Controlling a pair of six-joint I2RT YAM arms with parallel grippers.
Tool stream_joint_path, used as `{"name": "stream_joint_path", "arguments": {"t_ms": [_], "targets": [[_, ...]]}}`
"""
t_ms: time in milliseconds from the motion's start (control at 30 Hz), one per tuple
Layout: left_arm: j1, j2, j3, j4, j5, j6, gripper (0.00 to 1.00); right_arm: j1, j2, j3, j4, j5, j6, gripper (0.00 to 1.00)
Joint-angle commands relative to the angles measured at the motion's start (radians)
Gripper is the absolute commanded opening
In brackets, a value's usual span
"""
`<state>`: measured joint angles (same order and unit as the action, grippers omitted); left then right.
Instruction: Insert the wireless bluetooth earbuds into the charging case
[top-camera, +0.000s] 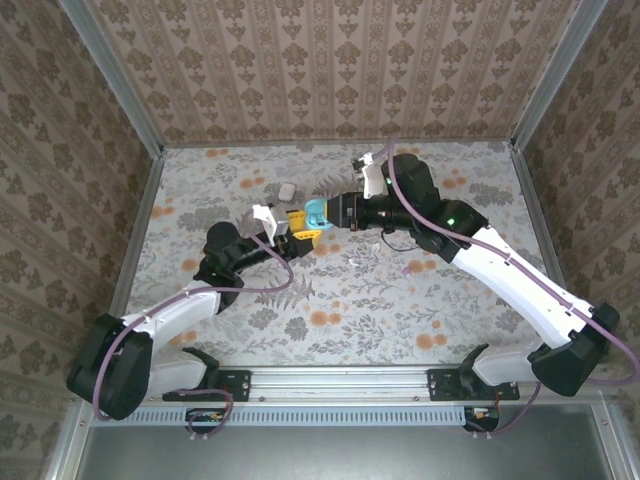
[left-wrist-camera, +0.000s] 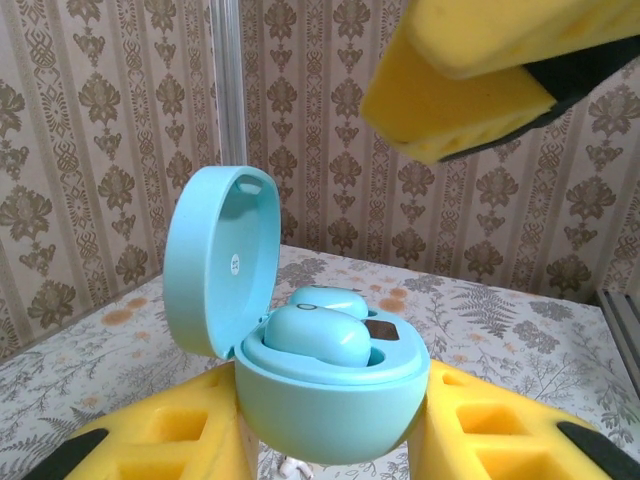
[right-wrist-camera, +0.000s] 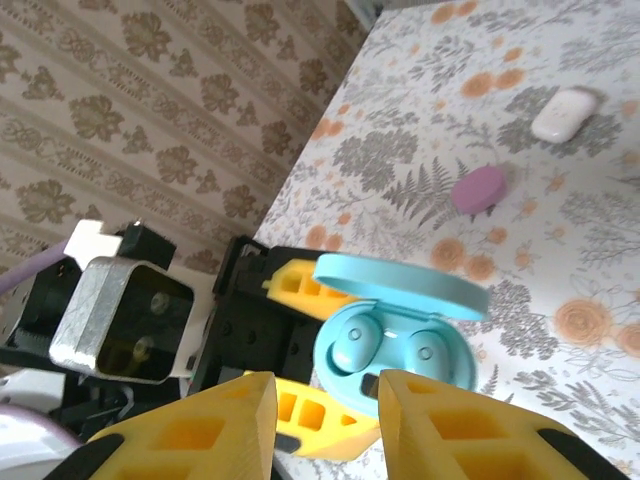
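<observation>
My left gripper (left-wrist-camera: 335, 425) is shut on the teal charging case (left-wrist-camera: 330, 400), holding it above the table with its lid (left-wrist-camera: 215, 260) swung open. Two teal wireless bluetooth earbuds (left-wrist-camera: 312, 336) sit side by side in the case's wells (right-wrist-camera: 352, 350). My right gripper (right-wrist-camera: 328, 400) hovers just over the case (right-wrist-camera: 400, 345), its yellow fingers (left-wrist-camera: 470, 80) a small gap apart with nothing between them. From above, the case (top-camera: 316, 212) sits between the left gripper (top-camera: 305, 228) and the right gripper (top-camera: 336, 211).
A pink case (right-wrist-camera: 478, 188) and a white case (right-wrist-camera: 562, 114) lie shut on the floral table beyond the arms. A small white earbud (left-wrist-camera: 290, 466) lies on the table under the held case. Patterned walls (top-camera: 330, 70) enclose the table.
</observation>
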<state>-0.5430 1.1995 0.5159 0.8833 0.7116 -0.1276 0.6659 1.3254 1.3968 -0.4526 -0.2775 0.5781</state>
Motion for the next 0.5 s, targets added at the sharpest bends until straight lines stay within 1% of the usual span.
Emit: {"name": "stream_joint_path", "arguments": {"t_ms": [0,133,267,367,467], "targets": [[-0.003,-0.008,0.042,0.036,0.047,-0.004,0.37,-0.024,-0.019,-0.014,-0.055,0.114,0.001,0.32],[-0.007,0.001,0.053,0.022,0.083,0.0,0.37,-0.078,-0.026,-0.022,-0.044,0.096,0.025,0.34],[-0.015,0.011,0.07,0.0,0.117,0.004,0.37,-0.118,0.007,0.004,-0.045,0.044,0.039,0.35],[-0.025,0.015,0.085,-0.026,0.132,0.017,0.37,-0.141,0.043,0.024,-0.037,-0.015,0.051,0.36],[-0.029,0.018,0.092,-0.047,0.142,0.026,0.37,-0.147,0.06,0.027,-0.002,-0.044,0.085,0.38]]}}
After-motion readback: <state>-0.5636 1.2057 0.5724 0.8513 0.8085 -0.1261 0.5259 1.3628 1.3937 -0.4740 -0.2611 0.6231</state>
